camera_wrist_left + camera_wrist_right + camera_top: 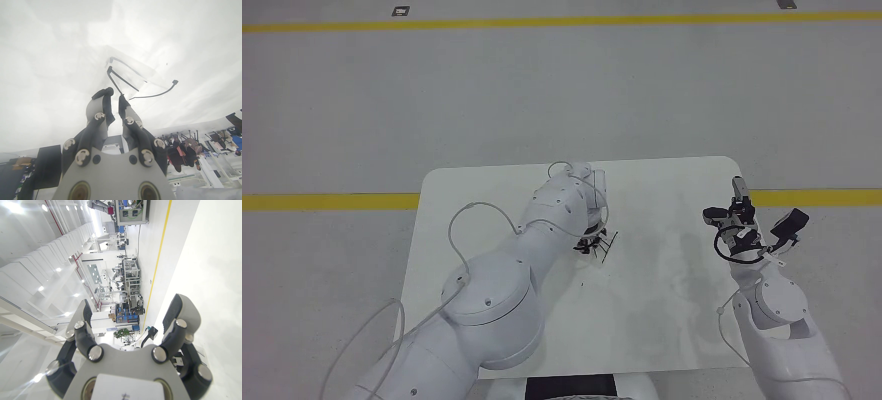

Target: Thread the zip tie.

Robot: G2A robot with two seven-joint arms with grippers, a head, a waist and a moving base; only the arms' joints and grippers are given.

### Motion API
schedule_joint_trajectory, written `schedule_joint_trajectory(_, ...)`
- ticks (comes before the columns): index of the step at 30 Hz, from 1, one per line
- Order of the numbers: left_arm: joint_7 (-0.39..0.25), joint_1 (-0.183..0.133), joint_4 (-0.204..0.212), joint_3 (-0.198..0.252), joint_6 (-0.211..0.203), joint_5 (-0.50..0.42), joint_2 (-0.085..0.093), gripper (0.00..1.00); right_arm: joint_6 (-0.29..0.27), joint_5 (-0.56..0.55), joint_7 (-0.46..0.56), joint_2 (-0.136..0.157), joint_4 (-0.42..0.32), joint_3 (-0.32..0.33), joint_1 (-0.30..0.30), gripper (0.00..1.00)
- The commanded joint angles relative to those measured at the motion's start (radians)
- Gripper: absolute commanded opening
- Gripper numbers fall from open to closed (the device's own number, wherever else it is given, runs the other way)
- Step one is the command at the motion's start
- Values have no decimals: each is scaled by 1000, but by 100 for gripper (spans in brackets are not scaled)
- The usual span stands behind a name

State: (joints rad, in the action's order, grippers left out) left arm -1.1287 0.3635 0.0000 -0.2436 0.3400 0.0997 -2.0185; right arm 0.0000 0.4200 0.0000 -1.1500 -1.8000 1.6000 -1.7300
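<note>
The left pincer (115,94) hangs over the white bench (47,56), its tips narrowly parted. A thin black zip tie (113,80), bent in a V, meets one fingertip (122,100). Another slim tie (174,82) lies just beyond, on something clear and glossy that is hard to make out. The right pincer (130,311) is spread wide, holding nothing.

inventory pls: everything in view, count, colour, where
zip ties: at least three, black, on the table at the left gripper
clear plastic piece: one, transparent, by the zip ties; shape unclear
table: one, white, before the robot
floor lines: two, yellow, on the grey floor
left gripper: one, grey and black, at the zip ties
right gripper: one, grey and black, open, empty, over the table's right edge
</note>
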Motion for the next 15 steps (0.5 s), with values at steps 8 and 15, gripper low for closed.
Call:
schedule_joint_trajectory(8,7,-1,0,-16,0,15,0,26,0,0,0,0,0,0,0,100)
schedule_joint_trajectory(15,9,-5,0,-22,0,19,0,25,0,0,0,0,0,0,0,100)
